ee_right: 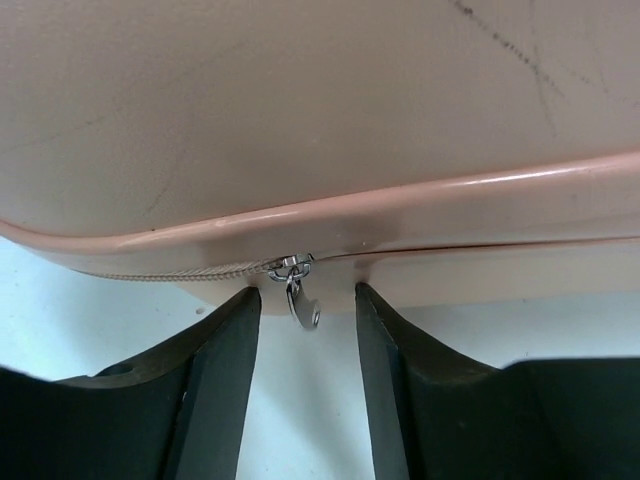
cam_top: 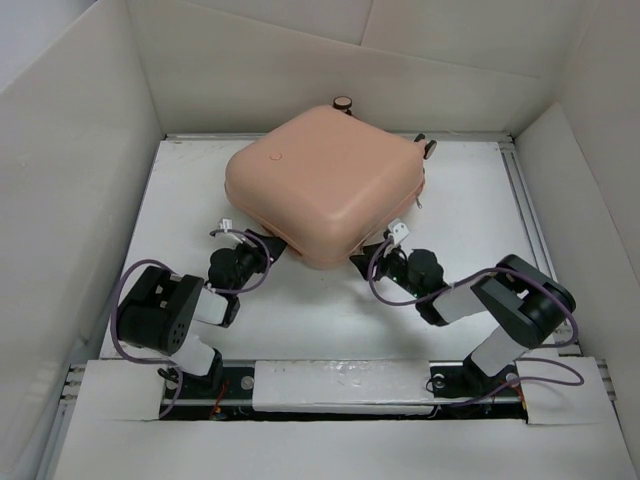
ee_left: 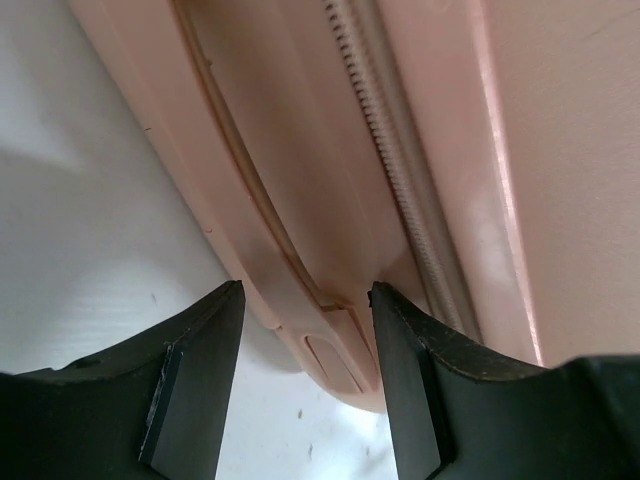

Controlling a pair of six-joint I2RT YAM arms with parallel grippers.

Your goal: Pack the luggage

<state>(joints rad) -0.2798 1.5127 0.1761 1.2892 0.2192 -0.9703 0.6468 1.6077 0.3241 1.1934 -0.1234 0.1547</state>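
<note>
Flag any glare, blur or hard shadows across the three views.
Top external: even diffuse light, sharp, only a soft shadow under the luggage. Left wrist: very close, zipper teeth soft, pale glare streak down the shell. Right wrist: bright glare line along the shell rim; zipper pull fairly sharp.

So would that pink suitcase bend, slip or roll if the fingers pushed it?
The suitcase looks like a rigid moulded shell, so probably stiff. Its glossy surface may be slippery to pinch. Lying flat, wheels at its far edge, it would likely slide rather than roll.
</note>
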